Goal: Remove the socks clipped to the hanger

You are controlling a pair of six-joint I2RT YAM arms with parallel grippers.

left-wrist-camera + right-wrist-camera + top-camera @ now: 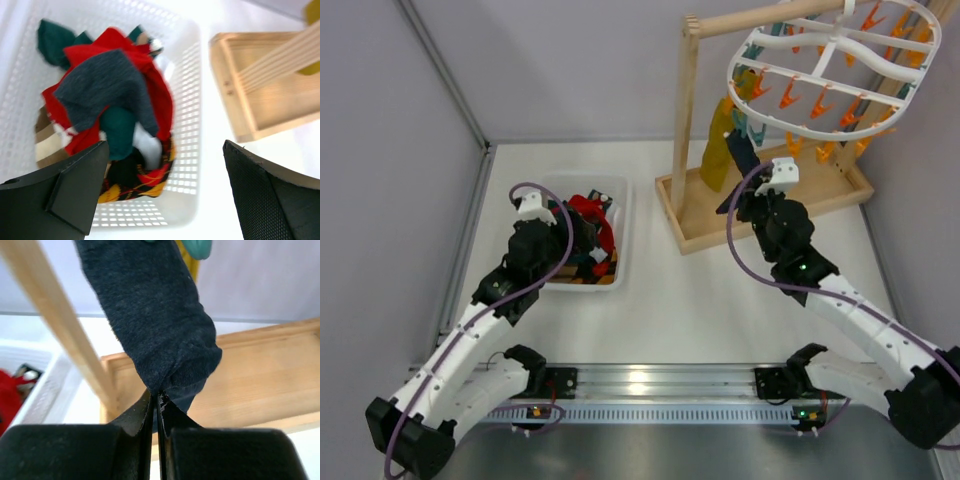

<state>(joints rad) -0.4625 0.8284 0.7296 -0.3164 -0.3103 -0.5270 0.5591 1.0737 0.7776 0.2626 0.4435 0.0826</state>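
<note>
Right wrist view showed the right end effector (156, 404) closed on the lower end of a dark sock (150, 315), which hung from the hanger (840, 75) above the wooden stand (260, 370). The left end effector (165, 147) stood fully open over the white basket (192, 75) of loose socks (115, 85) on the counter (720, 300).

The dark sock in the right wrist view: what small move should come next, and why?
Probably a gentle pull down, away from the hanger. The right end effector is shut on the lower end of the dark sock, and its top hangs from a teal clothespin, so pulling should free it.
</note>
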